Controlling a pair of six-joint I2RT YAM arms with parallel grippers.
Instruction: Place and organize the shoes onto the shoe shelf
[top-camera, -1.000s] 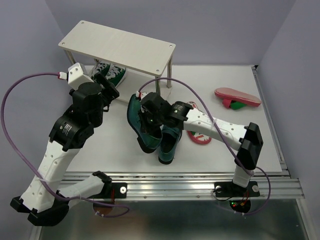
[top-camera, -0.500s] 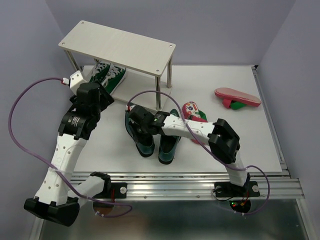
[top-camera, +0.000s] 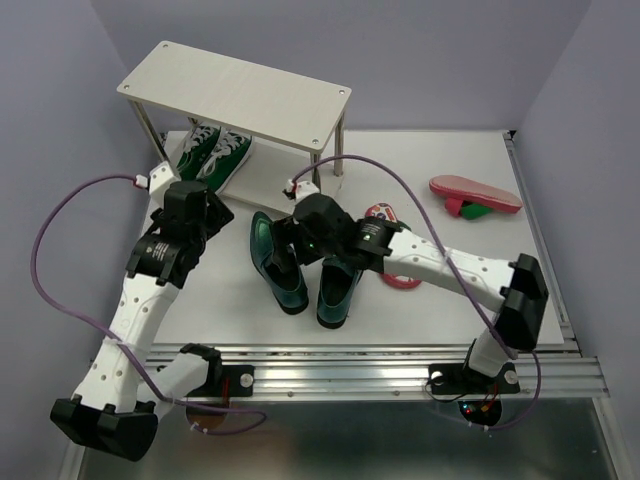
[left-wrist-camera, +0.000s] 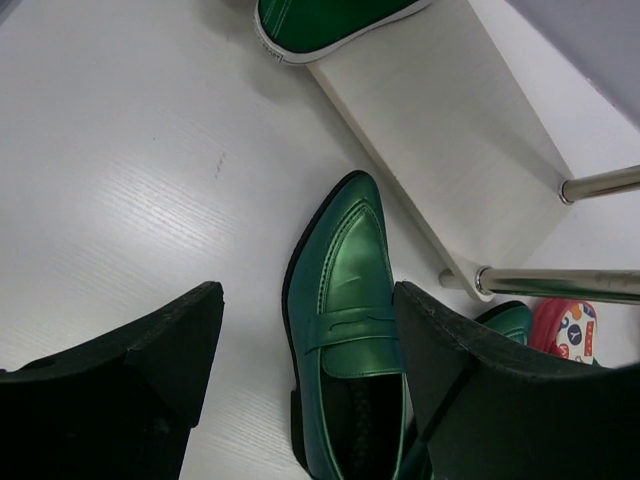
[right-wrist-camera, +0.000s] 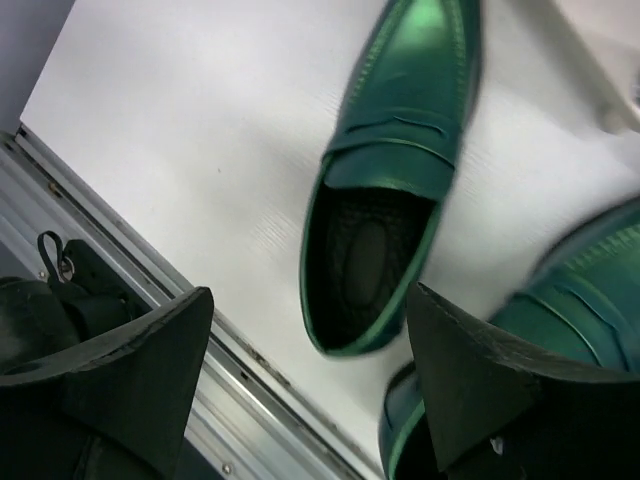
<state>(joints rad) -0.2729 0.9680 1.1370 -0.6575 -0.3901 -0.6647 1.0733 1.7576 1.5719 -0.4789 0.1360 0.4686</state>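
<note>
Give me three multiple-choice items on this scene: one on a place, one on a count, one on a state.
1. The green sneakers stand on the shelf's: A lower board; B top board; C neither.
2. How many loafers stand on the table? A one; B two; C four.
3. The right gripper is: A shut on a loafer; B out of view; C open, empty.
Answers: 1 A, they sit under the top board; 2 B, a pair stands side by side before the shelf; 3 C, its fingers stand apart, touching no shoe.
</note>
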